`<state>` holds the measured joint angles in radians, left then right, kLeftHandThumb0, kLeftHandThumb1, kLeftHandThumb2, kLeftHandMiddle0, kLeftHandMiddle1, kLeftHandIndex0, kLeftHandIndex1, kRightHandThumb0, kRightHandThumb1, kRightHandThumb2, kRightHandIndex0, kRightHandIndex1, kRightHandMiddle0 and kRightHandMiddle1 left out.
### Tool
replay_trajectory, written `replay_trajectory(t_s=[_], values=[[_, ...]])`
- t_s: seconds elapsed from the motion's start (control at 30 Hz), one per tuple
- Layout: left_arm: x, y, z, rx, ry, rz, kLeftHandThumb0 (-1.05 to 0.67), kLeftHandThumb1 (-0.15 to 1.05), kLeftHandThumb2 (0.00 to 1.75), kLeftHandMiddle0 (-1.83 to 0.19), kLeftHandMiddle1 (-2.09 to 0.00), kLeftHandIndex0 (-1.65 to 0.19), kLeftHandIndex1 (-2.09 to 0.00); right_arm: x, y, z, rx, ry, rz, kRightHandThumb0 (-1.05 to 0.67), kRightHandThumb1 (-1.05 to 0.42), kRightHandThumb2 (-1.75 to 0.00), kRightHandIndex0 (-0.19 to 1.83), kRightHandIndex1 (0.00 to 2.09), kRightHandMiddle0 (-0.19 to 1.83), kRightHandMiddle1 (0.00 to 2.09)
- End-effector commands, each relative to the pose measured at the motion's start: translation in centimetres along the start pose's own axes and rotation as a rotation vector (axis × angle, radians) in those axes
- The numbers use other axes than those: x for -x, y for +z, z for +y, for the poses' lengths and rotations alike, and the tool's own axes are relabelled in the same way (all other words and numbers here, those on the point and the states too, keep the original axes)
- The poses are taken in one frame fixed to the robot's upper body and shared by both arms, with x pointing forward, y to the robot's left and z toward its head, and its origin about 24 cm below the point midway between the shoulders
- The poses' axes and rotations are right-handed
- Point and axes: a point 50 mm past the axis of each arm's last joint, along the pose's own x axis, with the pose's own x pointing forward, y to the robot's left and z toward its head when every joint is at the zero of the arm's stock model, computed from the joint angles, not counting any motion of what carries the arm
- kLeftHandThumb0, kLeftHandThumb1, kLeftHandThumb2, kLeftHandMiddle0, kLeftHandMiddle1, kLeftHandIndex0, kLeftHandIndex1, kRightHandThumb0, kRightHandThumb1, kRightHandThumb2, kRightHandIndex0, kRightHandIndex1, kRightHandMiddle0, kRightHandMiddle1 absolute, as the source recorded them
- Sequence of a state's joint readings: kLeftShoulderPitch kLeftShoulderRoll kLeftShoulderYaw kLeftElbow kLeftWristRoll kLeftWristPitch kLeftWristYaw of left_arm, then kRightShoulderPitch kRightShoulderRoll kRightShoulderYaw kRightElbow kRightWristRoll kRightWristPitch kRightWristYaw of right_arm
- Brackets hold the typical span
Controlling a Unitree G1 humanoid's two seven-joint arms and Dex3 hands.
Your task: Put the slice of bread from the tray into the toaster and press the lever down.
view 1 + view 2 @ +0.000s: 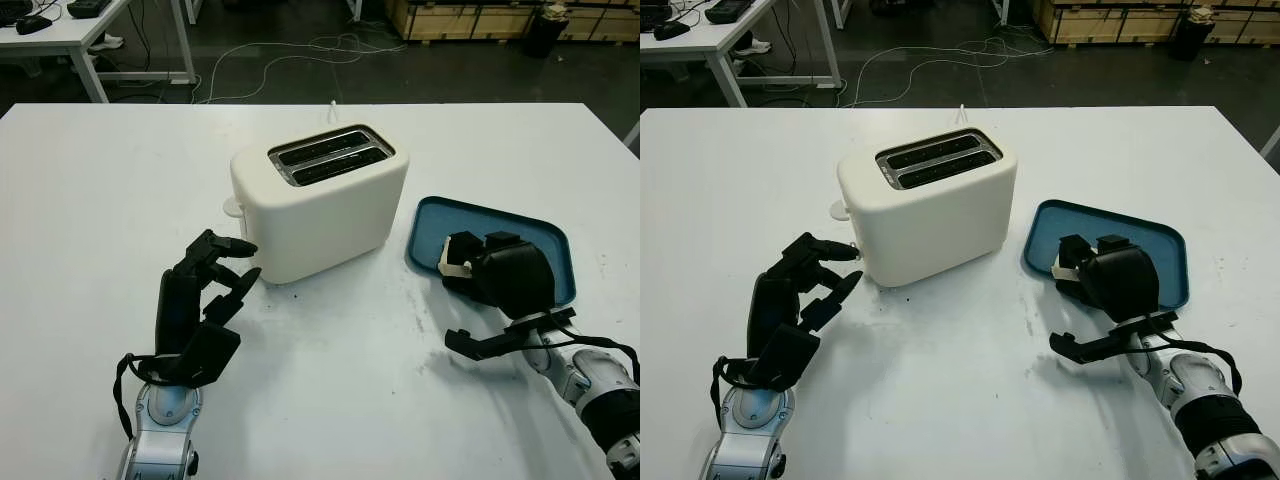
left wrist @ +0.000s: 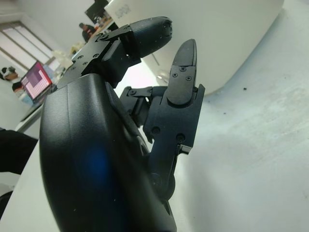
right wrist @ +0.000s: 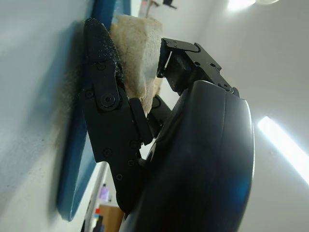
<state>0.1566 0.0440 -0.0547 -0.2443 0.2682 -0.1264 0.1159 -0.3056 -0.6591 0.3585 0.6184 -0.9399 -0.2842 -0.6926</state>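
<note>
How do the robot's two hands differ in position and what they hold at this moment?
The right hand is over the blue tray, fingers closed around the slice of bread; the left hand holds nothing. The left hand sits beside the toaster, near its lever end; the right hand is off to the toaster's other side. Both are black, three-fingered.

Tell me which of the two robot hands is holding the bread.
The right hand, over the blue tray, is closed around the bread slice. The left hand, beside the toaster, holds nothing.
</note>
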Motion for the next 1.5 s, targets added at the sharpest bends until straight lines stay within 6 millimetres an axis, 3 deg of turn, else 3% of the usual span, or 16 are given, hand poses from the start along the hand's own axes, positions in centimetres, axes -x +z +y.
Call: replay_trajectory(t_s=[0.0, 0.17, 0.37, 0.43, 0.63, 0.83, 1.07, 1.23, 1.47], values=[[0.1, 0.0, 0.0, -0.004, -0.011, -0.008, -0.24, 0.92, 0.22, -0.60, -1.58, -0.51, -1.16, -1.6, -0.6, -2.1, 0.009, -0.130, -0.019, -0.56, -0.92, -0.27, 0.87, 1.75, 0.55, 1.75], [0.1, 0.0, 0.0, -0.002, -0.015, -0.005, -0.23, 0.92, 0.22, -0.61, -1.58, -0.51, -1.15, -4.0, -1.0, -5.4, -0.013, -0.296, -0.078, -0.49, -0.92, -0.40, 0.85, 1.75, 0.50, 1.75], [0.0, 0.2, 0.0, -0.010, -0.013, -0.010, -0.24, 0.92, 0.22, -0.59, -1.57, -0.51, -1.15, -5.9, -0.8, -9.6, -0.017, -0.452, -0.183, -0.45, -0.92, -0.29, 0.87, 1.75, 0.54, 1.74], [0.0, 0.2, 0.1, -0.011, -0.013, -0.013, -0.24, 0.92, 0.22, -0.59, -1.57, -0.51, -1.14, -6.2, -0.7, -10.5, -0.006, -0.474, -0.204, -0.47, -0.92, -0.29, 0.88, 1.75, 0.60, 1.64], [-0.1, 0.3, 0.2, -0.021, -0.017, -0.013, -0.26, 0.92, 0.23, -0.59, -1.57, -0.51, -1.15, -7.1, -0.8, -12.3, 0.040, -0.491, -0.247, -0.49, -0.92, -0.31, 0.90, 1.75, 0.60, 1.74], [-0.3, 0.4, 0.0, -0.011, -0.016, -0.016, -0.25, 0.92, 0.22, -0.60, -1.56, -0.52, -1.16, -9.8, -1.5, -15.9, -0.112, -0.404, -0.273, -0.49, -0.92, -0.28, 0.95, 1.75, 0.70, 1.59], [-0.2, 0.3, 0.0, -0.019, -0.016, -0.019, -0.25, 0.92, 0.23, -0.59, -1.57, -0.50, -1.16, -14.3, -1.6, -19.6, -0.460, -0.217, -0.299, -0.54, -0.92, -0.21, 0.93, 1.75, 0.69, 1.74], [-0.1, 0.3, 0.0, -0.014, -0.007, -0.009, -0.24, 0.92, 0.22, -0.59, -1.56, -0.51, -1.16, -17.2, -0.1, -20.1, -0.628, -0.068, -0.291, -0.57, -0.92, -0.19, 1.01, 1.75, 0.84, 1.62], [-0.1, 0.2, -0.1, -0.016, -0.006, -0.006, -0.24, 0.92, 0.23, -0.59, -1.57, -0.50, -1.15, -19.7, 3.3, -20.2, -0.778, 0.076, -0.336, -0.58, -0.92, -0.21, 1.05, 1.75, 0.84, 1.74]])
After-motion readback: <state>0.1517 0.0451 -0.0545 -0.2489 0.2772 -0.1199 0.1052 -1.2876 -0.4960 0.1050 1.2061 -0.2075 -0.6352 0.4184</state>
